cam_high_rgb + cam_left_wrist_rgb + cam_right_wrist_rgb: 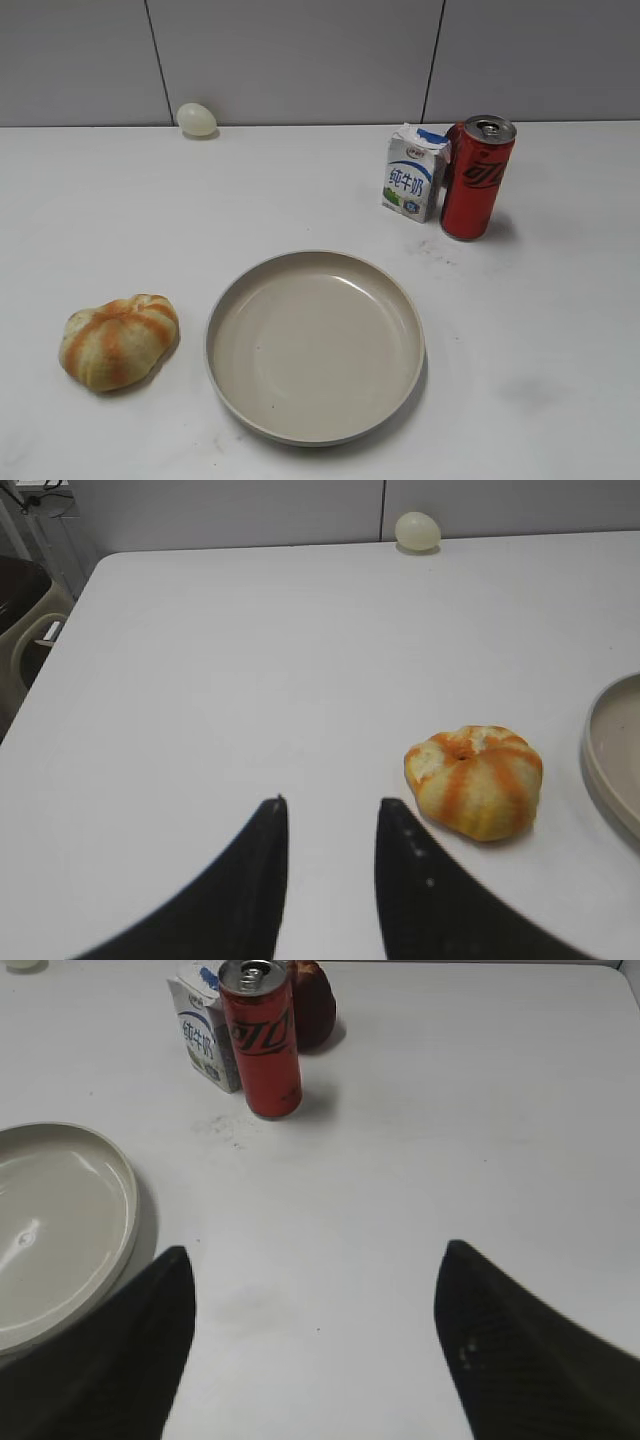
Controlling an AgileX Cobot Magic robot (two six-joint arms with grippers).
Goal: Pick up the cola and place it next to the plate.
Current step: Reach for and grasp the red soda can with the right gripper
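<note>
Red can, dark lettering; beige plate; white-blue carton; orange-striped cream bun; pale egg.

One cola, plate, milk carton — one egg, bun, red fruit.

Plate sits near the table's front edge, centre. Bun left of it, apart. Can upright toward back right, carton touching its left, fruit behind can. Egg at back edge, left.
</note>
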